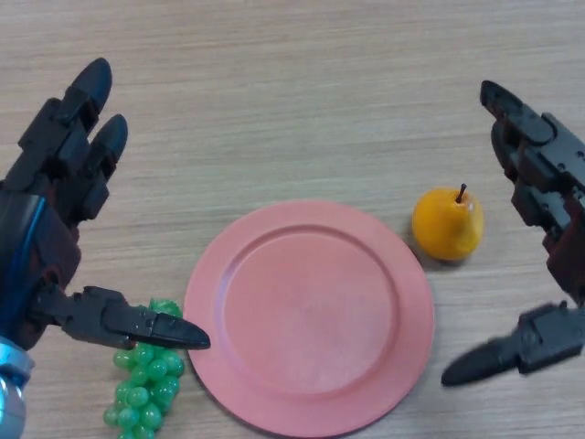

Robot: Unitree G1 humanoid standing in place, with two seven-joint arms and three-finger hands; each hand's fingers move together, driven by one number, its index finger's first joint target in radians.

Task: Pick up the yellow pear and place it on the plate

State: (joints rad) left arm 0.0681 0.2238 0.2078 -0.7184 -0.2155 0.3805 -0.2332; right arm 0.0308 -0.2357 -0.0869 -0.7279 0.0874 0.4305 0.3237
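Note:
A yellow pear (447, 224) with a dark stem lies on the wooden table just right of the pink plate (309, 315), near its upper right rim. The plate holds nothing. My right hand (543, 183) hovers to the right of the pear with its fingers straight and its thumb spread low, holding nothing. My left hand (57, 178) is at the left edge, open too, with its thumb reaching toward the plate's left rim.
A bunch of green grapes (143, 373) lies at the plate's lower left, partly under my left thumb. The wooden table (292, 91) stretches away beyond the plate.

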